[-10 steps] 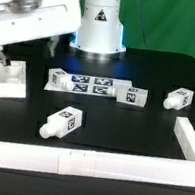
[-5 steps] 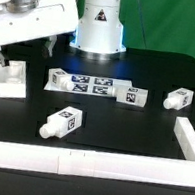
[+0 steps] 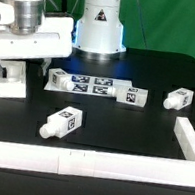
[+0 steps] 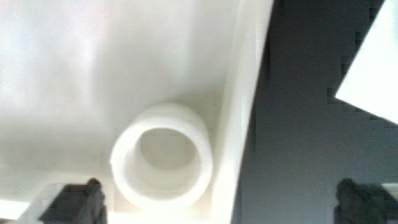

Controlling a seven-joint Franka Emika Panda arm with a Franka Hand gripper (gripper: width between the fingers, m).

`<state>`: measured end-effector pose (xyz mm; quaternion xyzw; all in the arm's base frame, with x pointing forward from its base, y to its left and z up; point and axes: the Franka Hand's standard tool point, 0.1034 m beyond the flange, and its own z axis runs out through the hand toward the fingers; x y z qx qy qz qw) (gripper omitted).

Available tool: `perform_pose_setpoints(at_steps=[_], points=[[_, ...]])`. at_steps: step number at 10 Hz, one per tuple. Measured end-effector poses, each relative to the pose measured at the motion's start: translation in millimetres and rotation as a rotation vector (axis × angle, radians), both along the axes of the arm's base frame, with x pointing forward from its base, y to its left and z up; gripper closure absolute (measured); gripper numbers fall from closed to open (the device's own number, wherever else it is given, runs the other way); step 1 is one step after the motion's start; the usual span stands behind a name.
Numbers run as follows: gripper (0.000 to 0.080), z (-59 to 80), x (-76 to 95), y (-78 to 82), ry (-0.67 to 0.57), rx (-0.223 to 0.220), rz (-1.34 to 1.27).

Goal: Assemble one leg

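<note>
The large white square panel [image 3: 7, 80] lies at the exterior view's left edge. My gripper [image 3: 17, 69] hangs right over it, open and empty. In the wrist view the panel [image 4: 71, 70] fills most of the picture, and a round corner socket [image 4: 164, 160] sits close to one dark fingertip [image 4: 75, 202]. The other fingertip [image 4: 365, 202] is over the black table beyond the panel's edge, so the gripper [image 4: 221, 205] straddles that edge. One leg [image 3: 63, 123] lies on its side near the front. Another leg [image 3: 177, 97] lies at the exterior view's right. A third leg [image 3: 60, 78] lies beside the marker board [image 3: 97, 86].
A white wall [image 3: 76, 163] runs along the table's front, with a side piece [image 3: 190, 140] at the exterior view's right. The robot base [image 3: 99, 25] stands at the back. A small tagged white piece [image 3: 133, 95] lies next to the marker board.
My gripper has come down and now sits low over the panel. The legs and the panel have not moved.
</note>
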<state>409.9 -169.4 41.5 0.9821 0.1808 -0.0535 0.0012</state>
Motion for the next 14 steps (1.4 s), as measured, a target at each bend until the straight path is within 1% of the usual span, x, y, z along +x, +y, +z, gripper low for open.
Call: perform_pose_setpoints(at_steps=[3, 4, 5, 6, 7, 8, 10, 12, 13, 14], points=[[0.0150, -1.0, -0.2, -0.4, 0.001, -0.001, 0.002], [0.0150, -2.2, -5.8, -6.0, 0.003, -0.006, -0.036], [0.0150, -3.9, -19.2, -18.7, -0.002, -0.019, -0.060], [0.0150, -4.7, -33.4, -27.6, -0.001, -0.027, -0.078], [0.0150, -7.3, -42.2, -29.6, -0.005, -0.033, -0.090], [0.0150, -14.2, -51.4, -28.0, 0.003, -0.030, -0.110], [0.0150, -28.2, -60.0, -27.8, 0.012, -0.039, -0.113], [0.0150, -34.5, -58.7, -19.3, 0.023, -0.035, -0.095], [0.0150, -34.3, -58.6, -20.0, 0.023, -0.035, -0.092], [0.0248, -34.5, -59.0, -20.3, 0.023, -0.035, -0.092]])
